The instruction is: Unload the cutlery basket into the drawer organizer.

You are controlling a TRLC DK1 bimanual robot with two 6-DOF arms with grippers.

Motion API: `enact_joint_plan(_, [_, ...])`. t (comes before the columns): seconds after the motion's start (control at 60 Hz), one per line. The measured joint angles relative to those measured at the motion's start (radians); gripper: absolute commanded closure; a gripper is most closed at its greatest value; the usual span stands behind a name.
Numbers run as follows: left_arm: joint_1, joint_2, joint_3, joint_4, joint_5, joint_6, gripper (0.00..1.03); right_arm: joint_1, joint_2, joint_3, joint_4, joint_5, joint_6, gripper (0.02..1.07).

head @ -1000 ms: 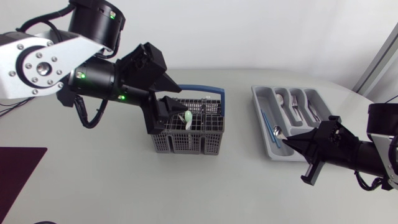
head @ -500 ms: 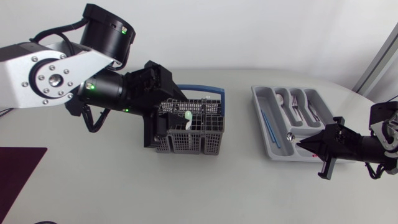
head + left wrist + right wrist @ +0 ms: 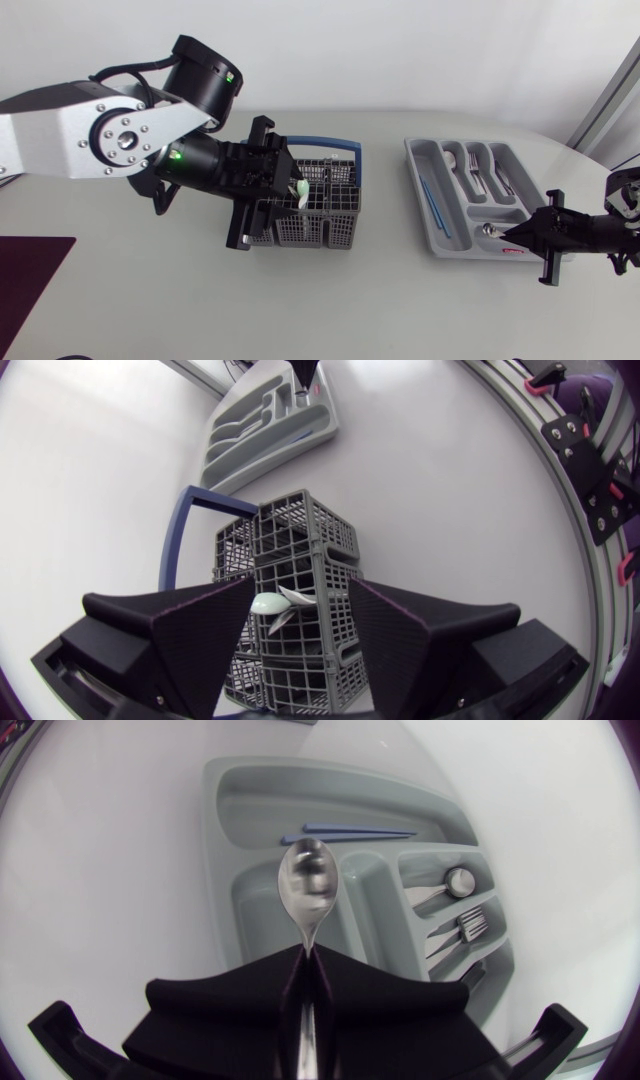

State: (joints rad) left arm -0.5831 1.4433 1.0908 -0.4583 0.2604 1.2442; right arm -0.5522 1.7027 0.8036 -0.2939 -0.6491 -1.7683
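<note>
Your left arm (image 3: 45, 125), upper left of the frame, a broad silver-grey link (image 3: 75, 150) with small screws ringing a round hub (image 3: 125, 141), black drum-shaped joints (image 3: 205, 78) with green lights, looped black cables (image 3: 150, 195), your left tool (image 3: 300, 598) matte black wedges, your right arm (image 3: 600, 232) at the right edge, black.

The spoon (image 3: 308, 885) is glossy metal, the organizer (image 3: 218, 850) smooth matt plastic, the basket (image 3: 300, 228) latticed plastic.

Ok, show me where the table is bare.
Bare table between cutlery basket and drawer organizer, and the strip in front of both. Crowded: the basket under the left gripper, and the organizer's near end, where the right gripper holds a spoon.
</note>
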Motion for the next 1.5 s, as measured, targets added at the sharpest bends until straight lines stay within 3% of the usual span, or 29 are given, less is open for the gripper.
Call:
enact_joint_plan(0.1, [-0.01,0.011,0.0,0.001,-0.024,0.034,0.26,0.0,0.013,0.0,-0.003,0.031,-0.037,0.98])
enact_joint_plan(0.167, [-0.016,0.017,0.0,0.009,-0.039,0.059,0.26,0.0,0.022,0.0,-0.002,0.047,-0.05,0.78])
enact_joint_plan(0.217, [-0.023,0.018,0.0,0.013,-0.058,0.074,0.26,0.0,0.024,0.0,0.002,0.052,-0.051,0.69])
enact_joint_plan(0.45, [-0.035,0.018,0.0,0.04,-0.099,0.125,0.26,0.0,0.003,0.0,0.013,0.055,-0.05,0.54])
enact_joint_plan(0.85, [-0.045,0.042,0.0,0.061,-0.171,0.203,0.26,0.071,-0.262,-0.115,0.013,-0.021,0.09,0.46])
enact_joint_plan(1.433, [-0.014,0.045,-0.068,0.208,-0.248,0.379,0.27,0.435,-0.62,-0.299,0.059,-0.064,0.565,0.43])
enact_joint_plan(1.5, [-0.007,0.045,-0.071,0.22,-0.252,0.397,0.4,0.466,-0.632,-0.312,0.097,-0.064,0.616,0.43])
